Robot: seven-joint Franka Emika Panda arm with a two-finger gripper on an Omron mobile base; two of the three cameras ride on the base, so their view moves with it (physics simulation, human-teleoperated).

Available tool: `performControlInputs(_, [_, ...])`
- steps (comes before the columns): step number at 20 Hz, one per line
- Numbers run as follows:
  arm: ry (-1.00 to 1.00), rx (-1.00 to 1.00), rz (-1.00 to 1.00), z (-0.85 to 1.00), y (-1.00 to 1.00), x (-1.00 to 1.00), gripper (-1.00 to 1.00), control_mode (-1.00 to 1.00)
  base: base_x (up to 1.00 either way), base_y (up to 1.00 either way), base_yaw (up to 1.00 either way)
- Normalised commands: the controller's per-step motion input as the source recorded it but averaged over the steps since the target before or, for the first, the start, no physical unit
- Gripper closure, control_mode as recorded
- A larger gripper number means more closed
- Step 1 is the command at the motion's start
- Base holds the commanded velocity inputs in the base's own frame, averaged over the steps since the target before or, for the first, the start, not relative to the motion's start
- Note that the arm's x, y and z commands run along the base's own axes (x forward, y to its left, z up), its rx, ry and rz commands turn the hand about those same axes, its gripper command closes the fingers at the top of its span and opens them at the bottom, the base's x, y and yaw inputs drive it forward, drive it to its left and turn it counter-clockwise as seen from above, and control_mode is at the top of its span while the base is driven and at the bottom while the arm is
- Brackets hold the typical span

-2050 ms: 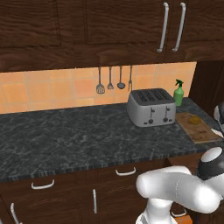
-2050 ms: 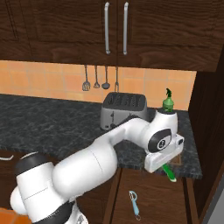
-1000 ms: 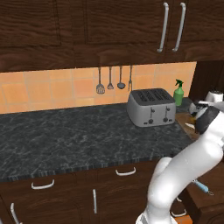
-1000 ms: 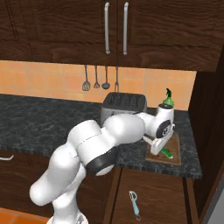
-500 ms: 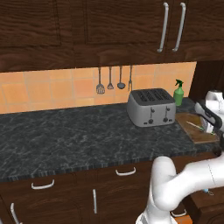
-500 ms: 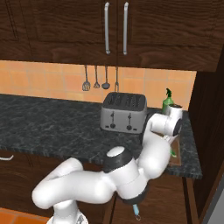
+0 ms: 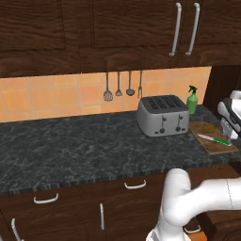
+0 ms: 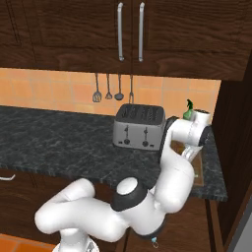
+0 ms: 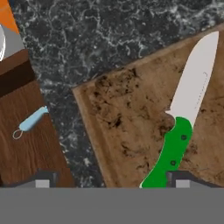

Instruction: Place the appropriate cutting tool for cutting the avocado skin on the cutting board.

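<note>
Hand view: knife [image 9: 181, 120] flat on cutting board [image 9: 127, 127], handle between wide-spread fingers [image 9: 43, 179].

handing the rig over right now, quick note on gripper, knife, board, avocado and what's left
Gripper: open, tips apart just above the knife's handle end, holding nothing.
Knife: lies flat on the cutting board, green handle towards the gripper, blade pointing away.
Avocado: on the same board, towards the toaster, apart from the knife.
Done: knife is on the board and released.
Left: likely only lifting the arm clear.
</note>
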Motion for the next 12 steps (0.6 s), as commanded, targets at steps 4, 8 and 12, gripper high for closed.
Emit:
performControlInputs(4, [0.0, -0.02, -0.02, 0.59, 0.88, -0.58, -1.0, -1.0, 0.0, 0.0, 0.0])
performControlInputs(8, [0.0, -0.01, -0.04, 0.47, 0.89, -0.66, -1.0, -1.0, 0.0, 0.0, 0.0])
performControlInputs(12, [0.0, -0.03, -0.05, 0.39, 0.89, -0.59, -1.0, -1.0, 0.0, 0.0, 0.0])
